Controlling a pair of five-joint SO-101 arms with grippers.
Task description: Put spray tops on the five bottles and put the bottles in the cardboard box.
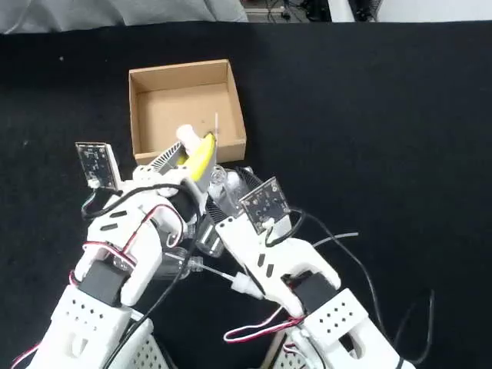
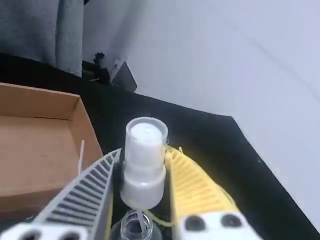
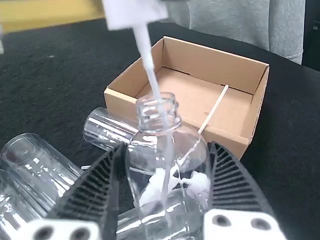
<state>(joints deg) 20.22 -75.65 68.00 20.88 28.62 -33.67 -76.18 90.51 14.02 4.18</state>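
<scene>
Now my left gripper (image 2: 142, 153) pinches a spray top (image 2: 145, 145) directly above the clear bottle (image 3: 159, 111), its tube inside the neck. My right gripper (image 3: 166, 148) clamps that bottle beside the cardboard box (image 3: 227, 132), with other bottles (image 3: 37, 162) lying nearby.

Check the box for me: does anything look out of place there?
Yes. A thin tube sticks up over the edge of the cardboard box, attached to a spray top lying outside it. A capless bottle lies on its side just outside the box.
</scene>
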